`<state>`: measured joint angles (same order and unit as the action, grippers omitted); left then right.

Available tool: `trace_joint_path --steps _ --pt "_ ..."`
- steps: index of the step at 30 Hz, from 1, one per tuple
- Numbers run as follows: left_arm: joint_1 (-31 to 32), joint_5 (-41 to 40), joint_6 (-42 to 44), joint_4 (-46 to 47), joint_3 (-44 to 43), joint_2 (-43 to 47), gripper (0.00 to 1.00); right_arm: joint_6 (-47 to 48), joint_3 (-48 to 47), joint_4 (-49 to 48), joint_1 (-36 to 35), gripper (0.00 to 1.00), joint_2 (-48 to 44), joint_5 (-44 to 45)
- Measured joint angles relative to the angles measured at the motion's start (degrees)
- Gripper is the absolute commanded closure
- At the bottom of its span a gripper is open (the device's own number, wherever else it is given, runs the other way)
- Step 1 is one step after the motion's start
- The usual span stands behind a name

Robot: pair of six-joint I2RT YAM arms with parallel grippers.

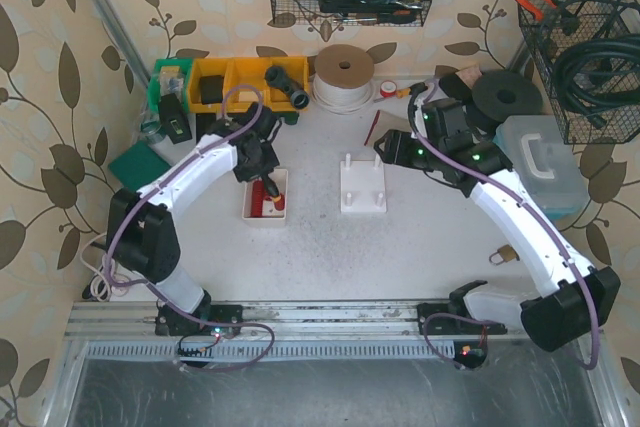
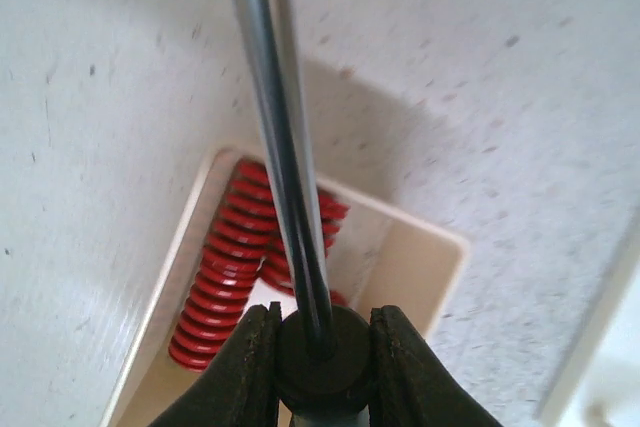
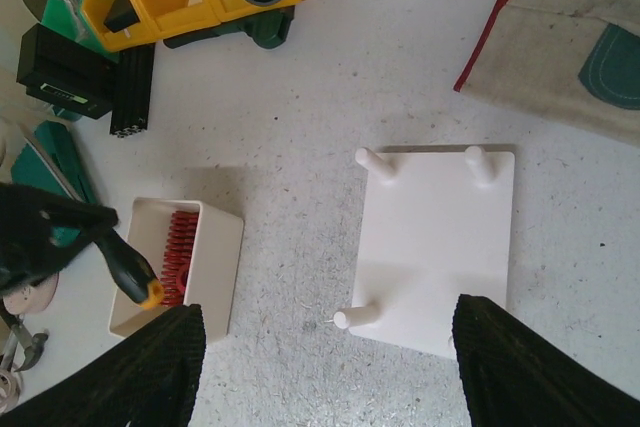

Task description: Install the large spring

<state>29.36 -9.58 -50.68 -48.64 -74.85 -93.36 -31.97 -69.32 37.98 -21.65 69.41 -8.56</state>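
From above, my left gripper (image 1: 259, 169) hangs right over the white tray (image 1: 282, 209) that holds the red springs (image 1: 260, 204). My right gripper (image 1: 392, 147) sits just beyond the pegged white fixture (image 1: 362, 187), well apart from the tray. The left arm is the nearer one to the springs.

Through the left wrist camera, my fingers (image 2: 250, 367) are clamped tight on the black round body of a tool (image 2: 320, 352). Its bright shaft (image 2: 285, 147) runs up from my fingers towards the camera. I take the large spring (image 2: 220, 277) to be the longer coil. It lies just below and ahead of my fingertips, left of the shaft, its long axis along the tray's length. A second coil (image 2: 322, 219) is half hidden behind the shaft.

Through the right wrist camera, my right fingers (image 3: 150, 367) stand wide apart with nothing between them, over the fixture's near edge. The tray lies off to their left.
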Motion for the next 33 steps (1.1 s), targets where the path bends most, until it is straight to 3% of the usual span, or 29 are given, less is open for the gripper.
trace_joint_path --steps 6,10,18,24,33 --pt "-0.68 -2.34 3.85 -3.58 -12.00 -0.07 1.00 0.00 0.00 -0.22 0.00 0.32 1.20 -0.09" --pt "-4.98 -0.24 7.23 -4.02 -17.64 -1.73 1.00 0.04 0.00 -0.68 -0.39 0.32 2.03 -0.48" --pt "-16.79 4.22 14.60 -4.00 -31.67 -21.03 1.00 2.03 -1.68 -1.05 -5.99 0.34 7.21 -0.07" --pt "-19.91 8.98 15.87 -2.45 -35.10 -31.78 1.00 3.37 -4.07 -1.36 -9.75 0.34 10.32 0.63" --pt "-22.93 13.62 13.14 1.97 -36.28 -37.86 1.00 5.35 -7.50 -0.90 -12.98 0.36 16.46 1.03"
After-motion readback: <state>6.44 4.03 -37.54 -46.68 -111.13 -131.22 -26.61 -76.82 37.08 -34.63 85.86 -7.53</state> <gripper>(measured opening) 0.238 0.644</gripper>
